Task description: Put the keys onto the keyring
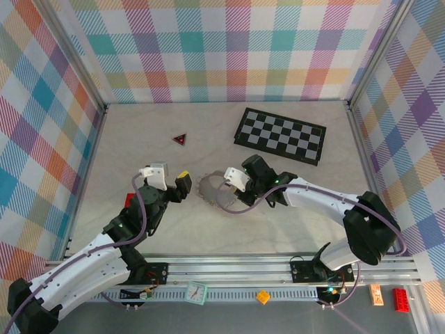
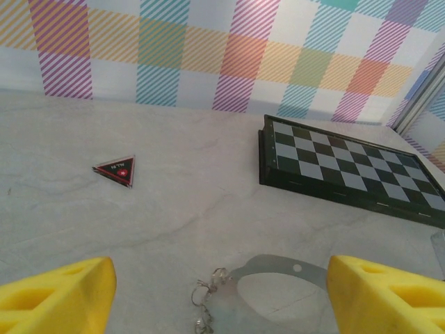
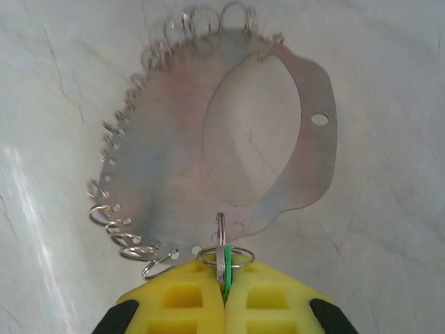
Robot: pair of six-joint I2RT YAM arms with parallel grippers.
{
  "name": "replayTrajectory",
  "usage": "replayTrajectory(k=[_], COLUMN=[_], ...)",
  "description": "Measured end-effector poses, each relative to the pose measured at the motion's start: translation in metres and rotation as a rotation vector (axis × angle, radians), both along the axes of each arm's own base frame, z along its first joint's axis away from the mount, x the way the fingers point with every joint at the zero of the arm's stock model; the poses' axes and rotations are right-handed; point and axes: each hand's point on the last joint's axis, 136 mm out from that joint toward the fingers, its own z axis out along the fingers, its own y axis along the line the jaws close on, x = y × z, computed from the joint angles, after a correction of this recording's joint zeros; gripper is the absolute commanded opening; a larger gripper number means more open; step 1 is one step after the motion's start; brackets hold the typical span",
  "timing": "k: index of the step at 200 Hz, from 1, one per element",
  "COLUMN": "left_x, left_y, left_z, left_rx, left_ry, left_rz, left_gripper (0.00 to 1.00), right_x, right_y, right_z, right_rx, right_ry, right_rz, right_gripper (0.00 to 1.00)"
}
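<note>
Bright, even light with faint shadows — a pale glare streak crosses the table at lower left, and the near yellow fingers look soft.

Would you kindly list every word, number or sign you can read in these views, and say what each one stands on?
Nothing here reads clearly enough to quote.
On the red triangle: pale lettering on its dark face, too blurred to read.
On the teal clock-like square: dial marks too small to read.
On the chessboard: no lettering seen.
</note>
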Motion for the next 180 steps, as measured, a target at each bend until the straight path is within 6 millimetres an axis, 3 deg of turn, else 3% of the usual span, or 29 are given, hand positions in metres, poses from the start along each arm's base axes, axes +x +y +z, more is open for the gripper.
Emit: replayTrajectory(k=[50,110,136,151,180], left_x=[0.001,0.008,0.01,0.011,0.015], left_y=[-0.001,-0.007,-0.009,-0.01,-0.012], left_z=[-0.005,-0.029,-0.037,-0.039,-0.037], left_rx=[-0.01,0.026,0.047,0.053,0.059], left_ry=[0.019,0.089,0.112,0.118,0.122], left_rz=[0.005,0.013,0.013,0.014,0.02], left_gripper=[0.78,0.78,0.79,0.79,0.8], right_x=[-0.006,-0.006,-0.008,-0.007,0.001], right_y=[-0.036,-0.068,-0.079,-0.087,-0.096], right_z=[-0.019,-0.041,-0.056,-0.063,-0.063], right_rx=[-0.201,-0.401,-0.473,-0.507,-0.542], right_ry=[-0.003,-0.006,0.011,0.015,-0.009], right_rz=[0.002,-0.005,-0.006,-0.021,-0.06], right_gripper=[0.03,0.04,0.15,0.26,0.39])
